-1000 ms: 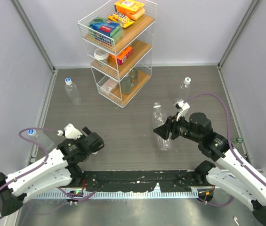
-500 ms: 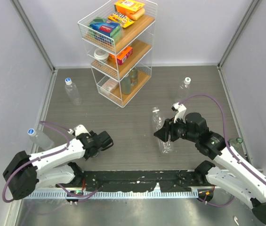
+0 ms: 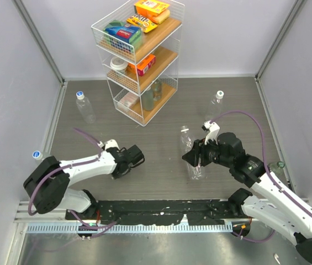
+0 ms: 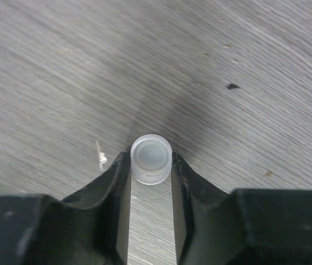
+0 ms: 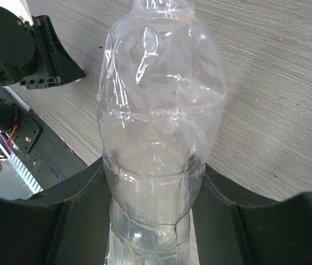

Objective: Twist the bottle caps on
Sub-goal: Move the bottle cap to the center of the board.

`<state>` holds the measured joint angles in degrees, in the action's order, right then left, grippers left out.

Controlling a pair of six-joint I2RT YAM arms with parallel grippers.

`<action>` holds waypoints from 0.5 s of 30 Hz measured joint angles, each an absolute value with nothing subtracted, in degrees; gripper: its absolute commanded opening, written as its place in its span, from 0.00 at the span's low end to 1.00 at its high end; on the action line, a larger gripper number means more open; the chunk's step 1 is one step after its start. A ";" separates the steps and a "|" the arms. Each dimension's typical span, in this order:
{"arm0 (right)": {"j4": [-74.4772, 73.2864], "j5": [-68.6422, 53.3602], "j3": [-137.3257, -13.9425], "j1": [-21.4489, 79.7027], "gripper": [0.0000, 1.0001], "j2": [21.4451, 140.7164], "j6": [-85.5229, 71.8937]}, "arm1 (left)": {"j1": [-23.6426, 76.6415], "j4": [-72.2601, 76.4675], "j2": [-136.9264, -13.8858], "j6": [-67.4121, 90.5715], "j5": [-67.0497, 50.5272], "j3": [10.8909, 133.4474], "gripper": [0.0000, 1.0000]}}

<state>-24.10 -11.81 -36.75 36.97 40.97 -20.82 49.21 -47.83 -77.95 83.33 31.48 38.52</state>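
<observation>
In the left wrist view a small white bottle cap [image 4: 151,158] rests on the grey table, closed top up. My left gripper [image 4: 151,165] is shut on it, one fingertip pressing each side. From above, the left gripper [image 3: 135,156] lies low on the table left of centre, and it hides the cap. My right gripper [image 3: 192,157] is shut on the ribbed body of a clear bottle [image 3: 186,144] that stands upright with a bare neck. In the right wrist view this bottle [image 5: 158,110] fills the gap of the right gripper [image 5: 154,168].
A wire shelf [image 3: 142,55] with boxes and cans stands at the back centre. Capped bottles stand at the back left [image 3: 85,109], back right [image 3: 216,100] and the left wall [image 3: 40,158]. Another small item [image 3: 280,164] sits by the right wall.
My left arm has swung right along the table toward the middle, and its jaws have closed in onto the cap. The right gripper kept hold of the bottle and barely shifted.
</observation>
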 measured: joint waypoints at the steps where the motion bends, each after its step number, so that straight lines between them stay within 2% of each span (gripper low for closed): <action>1: -24.16 -11.66 -36.75 36.97 0.40 40.88 -20.82 | 49.21 -46.98 -78.41 82.19 31.18 38.98 0.22; 10: -25.17 -9.50 -36.73 36.97 0.40 40.12 -20.82 | 49.10 -31.03 -82.35 71.48 23.88 42.41 0.23; 15: -25.98 -7.27 -36.73 36.97 0.40 39.62 -20.86 | 49.12 -24.91 -90.45 66.98 19.88 49.52 0.26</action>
